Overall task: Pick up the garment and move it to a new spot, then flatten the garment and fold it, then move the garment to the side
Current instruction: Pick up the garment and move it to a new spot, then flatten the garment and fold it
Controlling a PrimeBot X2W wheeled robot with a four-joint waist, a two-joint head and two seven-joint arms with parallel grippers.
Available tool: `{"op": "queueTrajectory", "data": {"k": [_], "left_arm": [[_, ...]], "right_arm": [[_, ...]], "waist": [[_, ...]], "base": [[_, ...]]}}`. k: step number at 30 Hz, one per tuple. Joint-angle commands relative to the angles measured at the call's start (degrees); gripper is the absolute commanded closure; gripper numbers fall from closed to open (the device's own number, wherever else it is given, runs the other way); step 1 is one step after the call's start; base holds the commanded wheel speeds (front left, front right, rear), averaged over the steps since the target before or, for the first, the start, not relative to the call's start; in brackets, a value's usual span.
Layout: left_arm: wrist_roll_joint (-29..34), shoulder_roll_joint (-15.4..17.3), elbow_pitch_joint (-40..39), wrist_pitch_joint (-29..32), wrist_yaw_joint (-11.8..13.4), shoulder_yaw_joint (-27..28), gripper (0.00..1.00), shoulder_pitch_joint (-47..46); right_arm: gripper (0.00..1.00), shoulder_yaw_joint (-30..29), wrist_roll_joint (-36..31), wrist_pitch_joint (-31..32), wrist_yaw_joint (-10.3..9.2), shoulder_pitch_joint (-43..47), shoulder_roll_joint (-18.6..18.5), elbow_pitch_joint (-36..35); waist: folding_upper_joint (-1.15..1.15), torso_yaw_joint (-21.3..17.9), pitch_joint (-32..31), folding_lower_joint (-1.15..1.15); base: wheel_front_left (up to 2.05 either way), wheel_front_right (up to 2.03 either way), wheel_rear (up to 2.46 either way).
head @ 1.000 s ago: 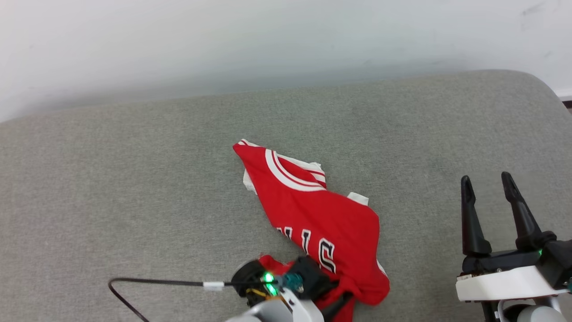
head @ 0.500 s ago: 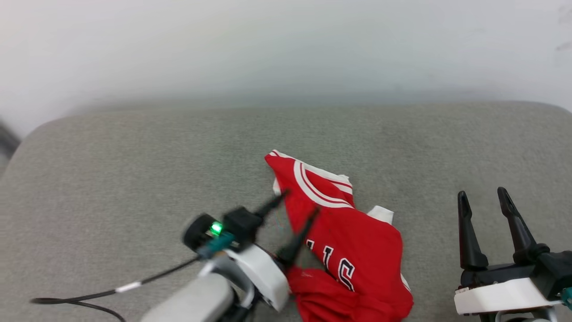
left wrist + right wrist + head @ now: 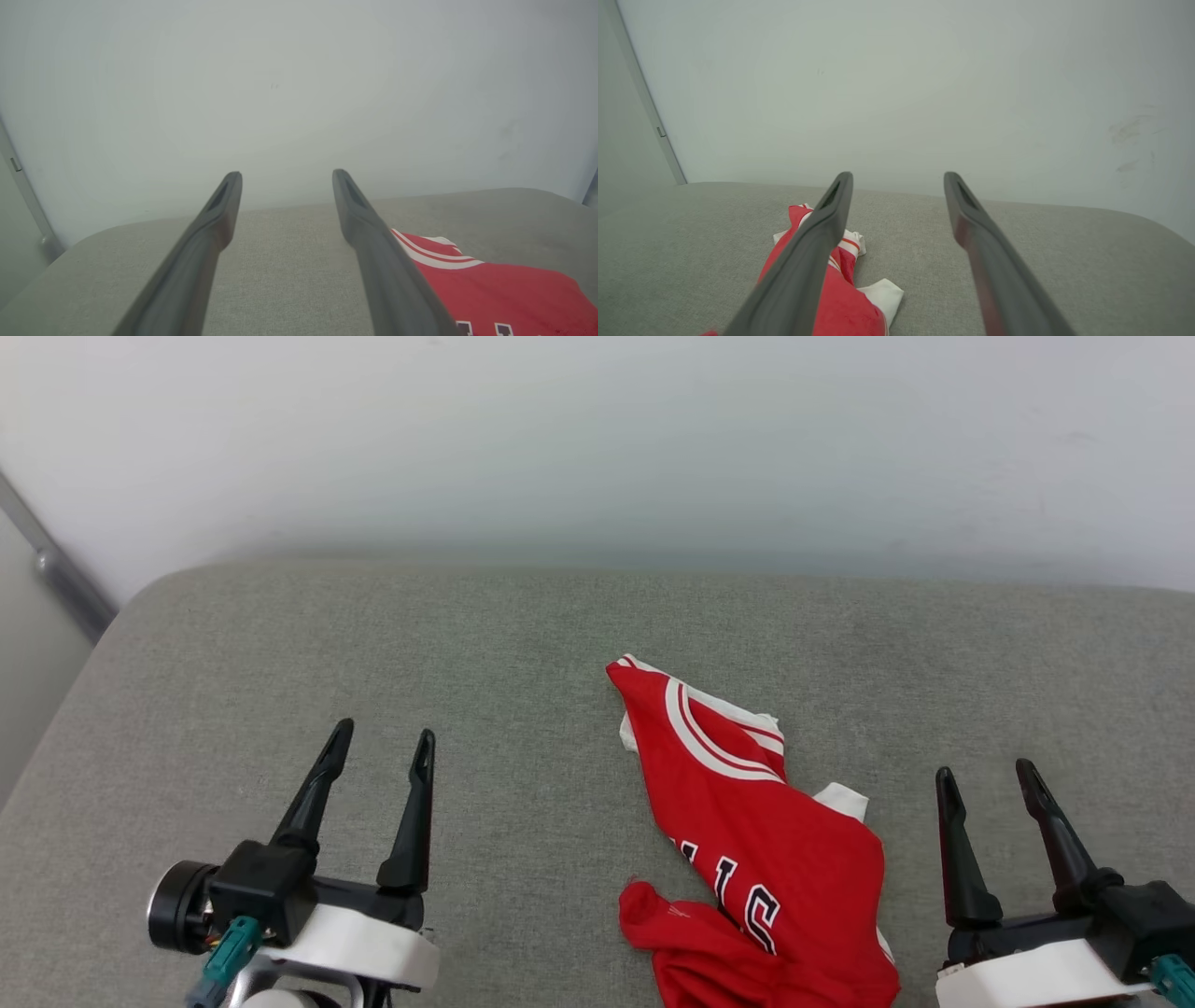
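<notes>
Two grippers, left [image 3: 386, 730] and right [image 3: 985, 770], flank the garment [image 3: 766, 831] in the head view, jaws apart and empty. It lies crumpled on the cushion [image 3: 467, 663], nearer the right one. In the left wrist view, red cloth sits low right. In the right wrist view, it bunches low left. The risk is pinching several bunched layers at once, so flattening drags a wad.

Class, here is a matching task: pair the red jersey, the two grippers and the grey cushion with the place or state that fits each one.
1. garment
2. left gripper
3. right gripper
4. grey cushion

a. jaws open, right of the garment
b. lies under everything else
c. red, crumpled, held by nothing
d. jaws open, left of the garment

Pairs: 1-c, 2-d, 3-a, 4-b
</notes>
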Motion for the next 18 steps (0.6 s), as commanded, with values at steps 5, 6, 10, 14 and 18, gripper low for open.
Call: {"op": "queueTrajectory", "data": {"k": [5,6,10,14,18], "left_arm": [[4.3,-3.8,-2.2,-0.1,-4.0,7.6,0.0,5.5],[5.1,-4.3,-2.2,-0.1,-4.6,8.3,0.0,5.7],[6.9,-6.1,-1.9,-0.1,-6.8,10.2,0.0,5.6],[8.8,-8.5,-1.7,-0.1,-9.2,12.2,0.0,4.6],[10.4,-10.8,-1.1,-0.1,-11.6,13.2,0.0,3.4]], "right_arm": [[0.0,-1.1,-0.4,2.9,-0.03,-1.2,-0.5,0.9],[0.0,-1.3,0.0,4.7,-0.03,-2.0,-1.3,1.0],[0.0,-0.3,2.3,12.8,-0.03,-3.8,-4.0,1.0],[0.0,1.5,6.6,27.7,-0.03,-7.3,-8.7,0.7],[0.0,4.6,11.0,43.1,-0.03,-11.3,-13.7,1.4]], "waist": [[0.0,1.6,1.9,0.0],[0.0,1.9,2.3,0.0],[0.0,2.6,3.7,0.0],[0.0,3.5,5.9,0.0],[0.0,5.1,8.7,0.0]], "base": [[0.0,0.0,0.0],[0.0,0.0,0.0],[0.0,0.0,0.0],[0.0,0.0,0.0],[0.0,0.0,0.0]]}}
